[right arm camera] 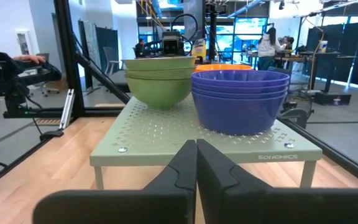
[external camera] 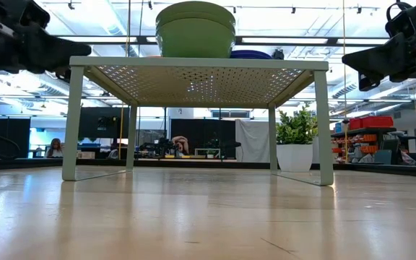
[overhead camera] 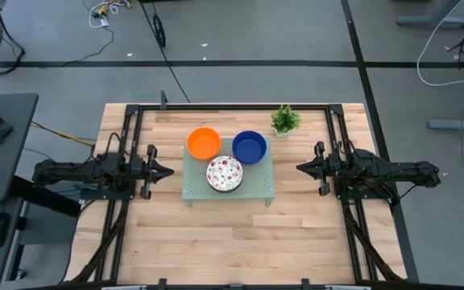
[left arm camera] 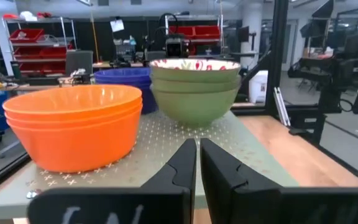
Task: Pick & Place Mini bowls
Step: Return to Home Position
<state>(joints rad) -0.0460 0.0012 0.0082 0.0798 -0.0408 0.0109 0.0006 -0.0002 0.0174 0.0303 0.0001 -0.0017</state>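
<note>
Well, from where I sit the sorting looks finished: every one of the mini bowls (overhead camera: 225, 174) I can find is on the pale green perforated tray (overhead camera: 256, 190) in the middle of the table (overhead camera: 216, 242), nested into three colour stacks. From above, the orange stack (overhead camera: 204, 143) is at the tray's far left, the dark blue stack (overhead camera: 250, 147) is just beside it on the right, and the white red-speckled stack (overhead camera: 225, 174) sits in front of and between the two, close to both. The left wrist view shows three orange rims, and the speckled bowls' green outsides (left arm camera: 194, 90) look about three deep; the right wrist view gives me three blue rims (right arm camera: 241, 99). I see no loose bowl on the wood in the high view, and the small potted plant (overhead camera: 285, 119) is beyond the tray's right corner, clear of everything. The left gripper (overhead camera: 170, 171) is at the tray's left, near it but not touching, its fingers (left arm camera: 182, 165) drawn almost together and holding nothing. The right gripper (overhead camera: 299, 167) mirrors it on the other side, fingers (right arm camera: 211, 165) pressed together and empty. Both arms are raised and drawn in at their own edges of the table, so I judge that only parking is left, if that.
</note>
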